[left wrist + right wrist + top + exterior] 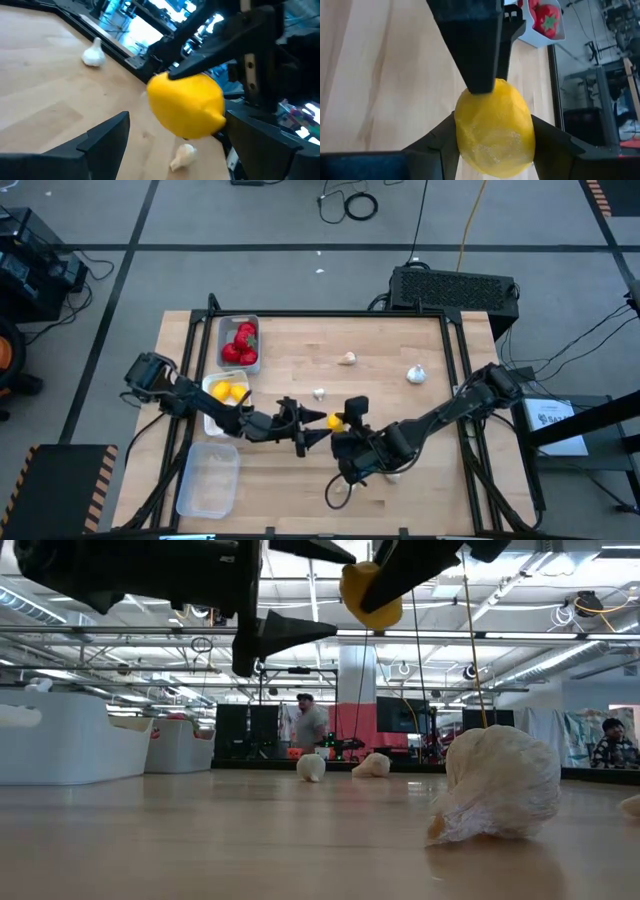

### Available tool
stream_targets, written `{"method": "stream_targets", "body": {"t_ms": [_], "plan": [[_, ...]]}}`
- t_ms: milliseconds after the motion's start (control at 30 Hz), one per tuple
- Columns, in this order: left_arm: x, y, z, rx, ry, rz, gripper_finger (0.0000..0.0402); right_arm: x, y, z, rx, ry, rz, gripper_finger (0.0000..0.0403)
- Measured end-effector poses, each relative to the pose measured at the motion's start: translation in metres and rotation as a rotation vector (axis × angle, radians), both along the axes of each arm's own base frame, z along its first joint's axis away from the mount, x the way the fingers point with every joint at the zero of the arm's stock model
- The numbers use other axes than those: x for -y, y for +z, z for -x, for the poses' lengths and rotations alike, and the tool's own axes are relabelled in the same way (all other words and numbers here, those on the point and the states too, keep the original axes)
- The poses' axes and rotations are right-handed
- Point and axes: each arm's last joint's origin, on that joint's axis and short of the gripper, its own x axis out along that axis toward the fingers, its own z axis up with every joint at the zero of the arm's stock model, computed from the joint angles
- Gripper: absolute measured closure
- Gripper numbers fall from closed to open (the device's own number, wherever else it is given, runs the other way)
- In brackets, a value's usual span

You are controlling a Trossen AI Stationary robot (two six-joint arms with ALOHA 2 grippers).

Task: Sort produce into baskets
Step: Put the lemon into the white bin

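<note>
My right gripper is shut on a yellow lemon above the middle of the table. My left gripper is open, with its fingers on either side of the same lemon. One left finger reaches the lemon's top, and I cannot tell whether it touches. Three trays stand at the table's left: a far one holding red pieces, a middle one holding yellow pieces, and a near one. Whitish garlic bulbs lie on the wood. My right gripper pinches the lemon's two opposite sides between its two fingers. The fingers slant down from the table's right side. The lemon hangs clear of the table, well above it.
Another garlic bulb lies close to the low camera, and two lie farther back. A black box stands behind the far right corner. People are in the room beyond. There is bare wood at the table's near right.
</note>
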Motion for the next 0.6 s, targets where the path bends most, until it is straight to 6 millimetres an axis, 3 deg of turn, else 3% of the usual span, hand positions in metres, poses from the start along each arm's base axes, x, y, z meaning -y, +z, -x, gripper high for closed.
{"method": "stream_targets", "body": {"t_ms": [600], "plan": [[-0.02, 0.008, -0.017, -0.022, 0.017, -0.026, 0.007, 0.023, 0.0, -0.012, -0.005, -0.039, -0.072, 0.0215]]}}
